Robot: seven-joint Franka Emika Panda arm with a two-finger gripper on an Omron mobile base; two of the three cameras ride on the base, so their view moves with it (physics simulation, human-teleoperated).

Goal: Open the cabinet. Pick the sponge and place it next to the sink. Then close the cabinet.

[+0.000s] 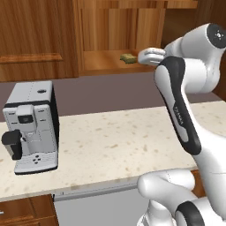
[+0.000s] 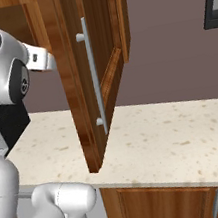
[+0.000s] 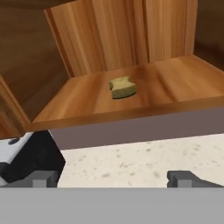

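1. My fingers (image 3: 113, 178) stand wide apart, holding nothing, facing the open wooden cabinet (image 3: 131, 43).
2. The olive, flat sponge (image 3: 121, 88) lies on its smooth shelf, above the speckled stone table (image 1: 114, 141).

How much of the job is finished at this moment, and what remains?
Done: the cabinet stands open. In hand: the open fingers point at the sponge on its shelf, without touching it. Left: grasp the sponge, put it beside the sink, close the cabinet.
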